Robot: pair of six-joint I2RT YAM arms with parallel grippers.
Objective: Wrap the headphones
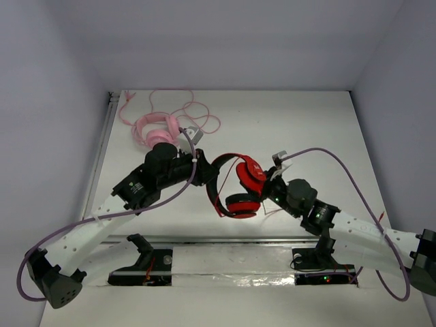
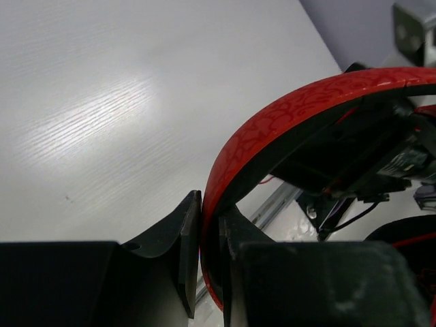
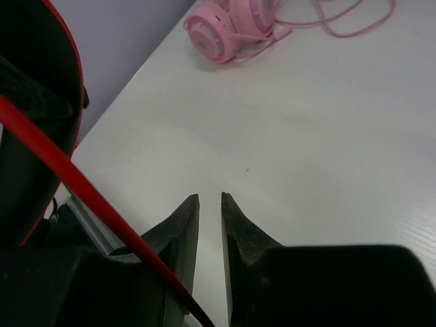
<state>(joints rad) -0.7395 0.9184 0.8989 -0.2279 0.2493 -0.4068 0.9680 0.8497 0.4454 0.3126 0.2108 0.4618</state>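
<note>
The red headphones (image 1: 251, 178) hang well above the table's middle, between my two arms, one round cup (image 1: 242, 204) lowest. My left gripper (image 1: 210, 176) is shut on the red patterned headband (image 2: 272, 129); in the left wrist view the band is pinched between both fingers (image 2: 210, 204). My right gripper (image 1: 271, 185) sits close to the right side of the cups. In the right wrist view its jaws (image 3: 210, 197) stand a narrow gap apart with nothing between them. The thin red cable (image 3: 68, 180) runs slantwise across the outside of its left finger (image 3: 178, 225). A black, red-rimmed part of the headphones (image 3: 41, 102) fills that view's left edge.
Pink headphones (image 1: 155, 129) with a looping pink cable (image 1: 197, 116) lie at the back left, also in the right wrist view (image 3: 225, 27). A metal rail (image 1: 225, 240) runs along the near edge between the arm bases. Grey walls enclose the table.
</note>
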